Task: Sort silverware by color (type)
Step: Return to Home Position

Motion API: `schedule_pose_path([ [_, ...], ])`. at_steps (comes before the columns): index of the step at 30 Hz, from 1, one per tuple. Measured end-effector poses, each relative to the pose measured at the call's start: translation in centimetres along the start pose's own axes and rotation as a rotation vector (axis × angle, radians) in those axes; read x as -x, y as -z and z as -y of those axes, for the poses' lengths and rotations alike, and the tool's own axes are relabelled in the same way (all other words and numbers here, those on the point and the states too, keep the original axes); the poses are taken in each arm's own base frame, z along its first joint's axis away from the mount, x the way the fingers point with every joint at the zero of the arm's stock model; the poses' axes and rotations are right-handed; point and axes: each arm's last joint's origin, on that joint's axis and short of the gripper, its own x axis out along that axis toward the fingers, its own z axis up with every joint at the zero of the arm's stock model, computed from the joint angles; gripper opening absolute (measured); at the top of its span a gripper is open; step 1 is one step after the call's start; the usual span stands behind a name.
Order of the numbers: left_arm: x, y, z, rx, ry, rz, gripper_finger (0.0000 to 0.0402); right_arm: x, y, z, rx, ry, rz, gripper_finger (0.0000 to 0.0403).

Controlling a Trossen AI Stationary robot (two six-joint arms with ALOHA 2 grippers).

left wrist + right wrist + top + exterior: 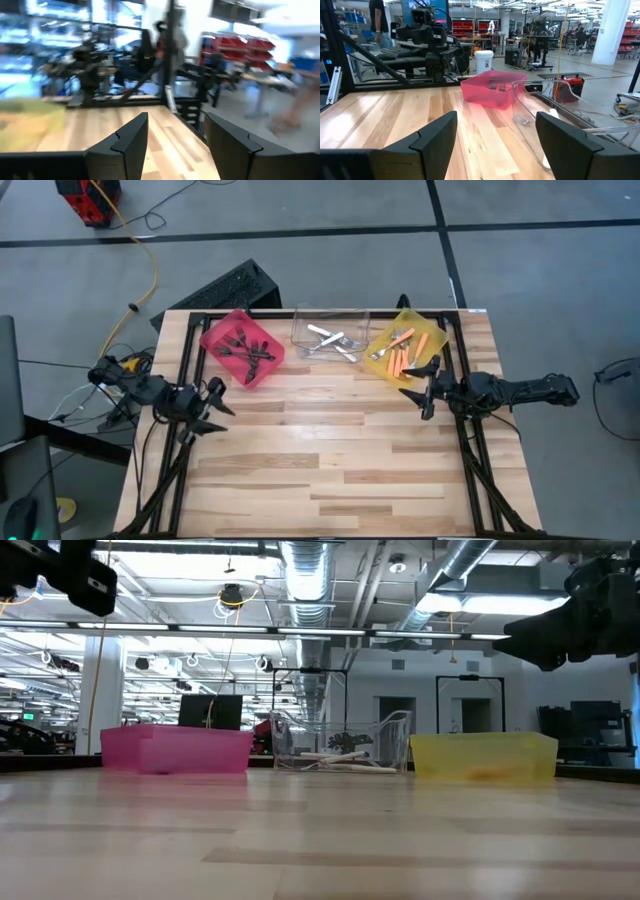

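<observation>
left claw (176,117) and right claw (497,115) both spread, empty, parked at opposite counter (330,450) edges. Looks like nothing left to pick. One type per bin: black forks (248,350) in pink bin (212,332), silver forks (328,340) in clear bin (300,315), orange-handled forks (405,352) in yellow bin (412,316).

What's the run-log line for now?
left gripper: open, empty, left side; right gripper: open, empty, near yellow bin; black forks: pink bin; silver forks: clear bin; orange-handled forks: yellow bin

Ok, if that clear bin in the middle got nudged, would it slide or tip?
Probably slide: the clear bin sits low and wide on the smooth wooden table. It looks thin-walled and holds only a few silver forks, so it is likely light and easily shifted.
</observation>
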Motion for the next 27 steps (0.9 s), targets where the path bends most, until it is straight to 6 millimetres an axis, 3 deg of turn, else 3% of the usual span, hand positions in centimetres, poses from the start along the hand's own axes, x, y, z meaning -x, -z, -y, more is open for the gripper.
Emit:
schedule_pose_path([
  [7,0.1,1.0,-0.3,0.184,-0.092,-0.088,0.0178,0.0,0.0,0.0,0.0,0.001,-0.001,0.0297],
  [17,0.7,3.6,-0.5,0.141,-0.138,-0.368,0.0178,0.0,0.0,0.0,0.0,0.0,-0.001,0.0297],
  [22,0.5,3.3,-0.3,0.292,-0.161,-0.295,0.0178,0.0,0.0,0.0,0.0,0.0,-0.001,0.0297],
  [27,-0.6,3.2,-0.3,0.342,-0.19,0.05,0.0178,0.0,0.1,0.0,-0.001,0.0,-0.004,0.0297],
])
